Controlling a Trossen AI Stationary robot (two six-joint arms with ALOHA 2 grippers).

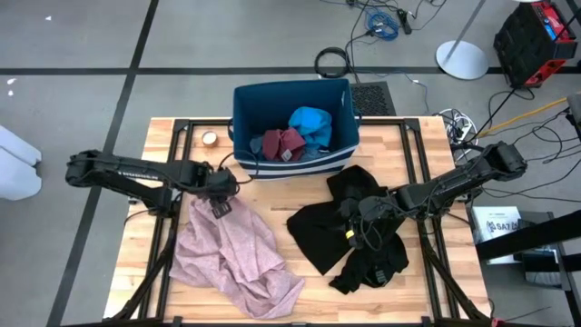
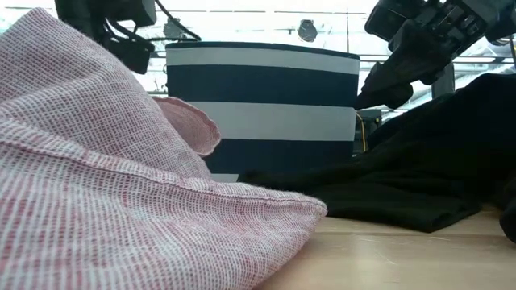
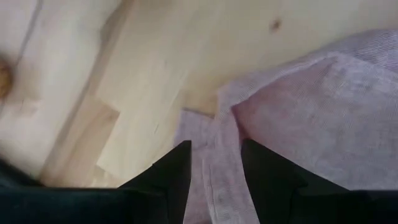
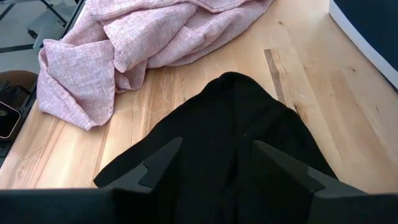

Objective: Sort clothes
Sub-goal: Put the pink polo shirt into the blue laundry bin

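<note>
We look down on a wooden table (image 1: pixel 300 300) with a dark blue bin (image 1: pixel 292 123) at its far edge, already holding a teal piece (image 1: pixel 311 123) and a maroon piece (image 1: pixel 281 143). On the left half of the table lies a large pale pink garment (image 1: pixel 238 259), rumpled and spread toward the near edge. The left gripper (image 1: pixel 221 193) sits at its far corner, and the left wrist view shows its fingers (image 3: pixel 171 177) partly apart with a fold of pink cloth running between them; we judge it does not have the fold pinched yet. On the right half lie black garments (image 1: pixel 359 232), heaped and overlapping. The right gripper (image 1: pixel 363 218) is over the middle of that heap, its fingers (image 4: pixel 158 163) standing apart on either side of a raised hump of black cloth; we cannot tell whether the cloth is truly gripped or only draped there. The risks we see: the pink fold could slip free when lifted, if only a thin edge is caught, and the right gripper could drag several black pieces at once, because they lie tangled together
</note>
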